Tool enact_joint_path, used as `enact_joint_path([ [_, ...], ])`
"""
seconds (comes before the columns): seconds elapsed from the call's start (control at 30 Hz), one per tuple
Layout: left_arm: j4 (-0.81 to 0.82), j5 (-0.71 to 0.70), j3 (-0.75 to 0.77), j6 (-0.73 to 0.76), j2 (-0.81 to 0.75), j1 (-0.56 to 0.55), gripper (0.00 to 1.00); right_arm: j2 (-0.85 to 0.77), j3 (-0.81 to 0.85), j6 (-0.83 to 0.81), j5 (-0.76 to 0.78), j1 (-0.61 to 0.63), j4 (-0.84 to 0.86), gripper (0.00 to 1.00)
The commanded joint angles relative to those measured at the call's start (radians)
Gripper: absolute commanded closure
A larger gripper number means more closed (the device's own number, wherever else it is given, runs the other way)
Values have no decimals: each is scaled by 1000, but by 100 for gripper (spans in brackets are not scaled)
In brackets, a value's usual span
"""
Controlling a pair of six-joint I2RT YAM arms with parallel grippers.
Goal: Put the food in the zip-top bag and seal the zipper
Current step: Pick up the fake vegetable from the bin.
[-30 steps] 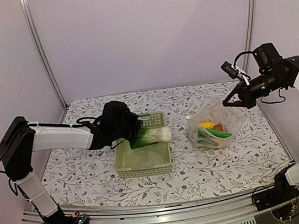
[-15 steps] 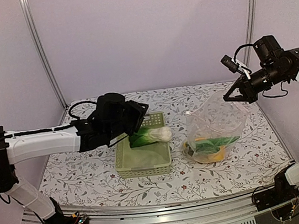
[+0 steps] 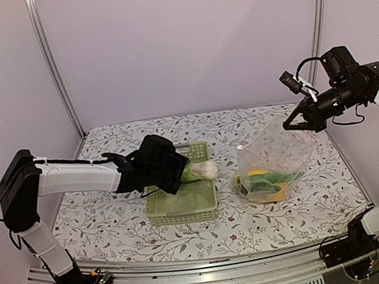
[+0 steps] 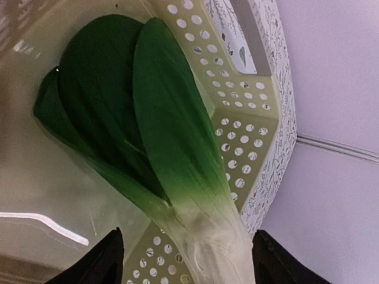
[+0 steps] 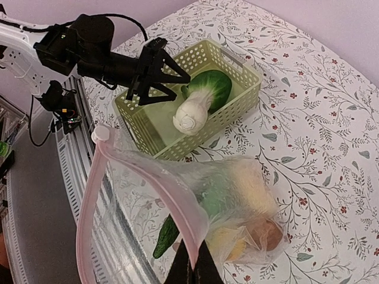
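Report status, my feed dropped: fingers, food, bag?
Left gripper open, fingers astride bok choy in basket, stem against wall. Right gripper shut on zip-top bag mouth, held up. Cucumber, lemon bagged.

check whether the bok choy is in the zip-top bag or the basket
In the basket: the bok choy leans on the basket's rim, outside the zip-top bag.

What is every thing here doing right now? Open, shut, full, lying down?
bok choy, lying in the basket, white stem against the rim, not gripped.
basket, upright, holding only the bok choy.
zip-top bag, held up by its edge, mouth open, with cucumber, yellow fruit and brown piece inside.
zipper, unsealed.
left fingers, open, either side of the stem.
right fingers, shut on the bag's edge.
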Motion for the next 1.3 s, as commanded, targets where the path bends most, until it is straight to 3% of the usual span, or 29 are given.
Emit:
enact_joint_path([
  [0.0,19,70,-3,-83,69,52,26,-14,-10,-6,-14,8,9,100],
  [0.27,104,281,98,-135,291,149,26,-14,-12,-9,-18,12,7,100],
  [0.37,182,295,79,-167,320,168,43,-22,-16,-8,-20,12,7,100],
  [0.43,210,270,81,-133,310,176,60,-26,-22,-5,-18,11,5,100],
  [0.47,202,249,89,-103,298,177,64,-30,-25,-5,-14,11,4,100],
  [0.7,221,134,106,134,156,172,83,-29,-24,-5,-11,12,2,100],
  [0.87,214,52,112,308,42,140,86,-24,-5,-5,-2,14,-14,100],
  [1.1,216,-49,206,731,-87,74,88,-27,21,-14,-11,21,-65,100],
  [1.2,298,-119,245,1066,-160,-9,88,-20,39,-18,-40,22,-90,100],
  [1.27,419,-47,233,1360,-202,-67,88,-14,45,-19,-53,23,-96,100],
])
